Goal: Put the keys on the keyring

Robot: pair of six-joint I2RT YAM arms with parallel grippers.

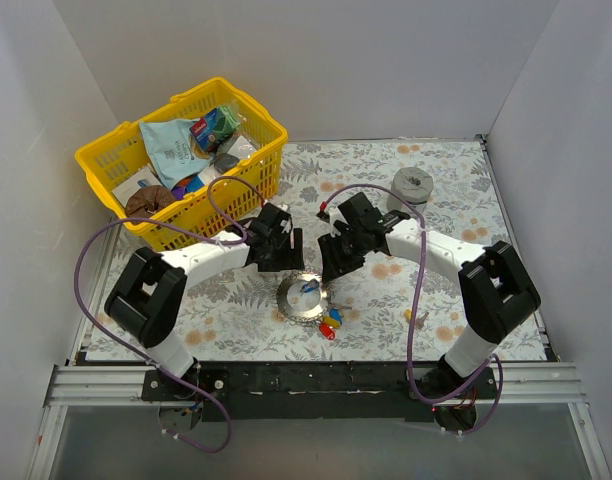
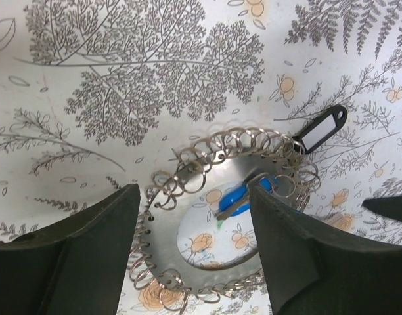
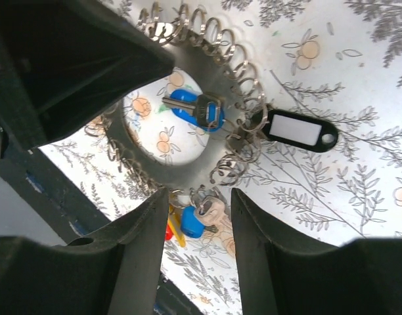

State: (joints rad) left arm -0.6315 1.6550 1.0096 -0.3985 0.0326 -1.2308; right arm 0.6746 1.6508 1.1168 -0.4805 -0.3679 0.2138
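Note:
The keyring (image 1: 303,298) is a shiny silver disc with small wire rings round its rim, flat on the floral cloth. A blue-headed key (image 2: 244,197) lies across its open centre. A bunch of keys (image 1: 331,322) with blue, yellow, red and pale heads (image 3: 200,216) hangs at its near edge. A black tag with a white label (image 3: 296,129) sits on its rim. My left gripper (image 2: 193,197) is open and empty just above the ring (image 2: 163,244). My right gripper (image 3: 199,197) is open and empty over the ring's back right edge.
A yellow basket (image 1: 99,163) of packets stands at the back left, just behind the left arm. A grey cylindrical roll (image 1: 411,187) stands at the back right. The left gripper's dark body (image 3: 69,59) fills the upper left of the right wrist view.

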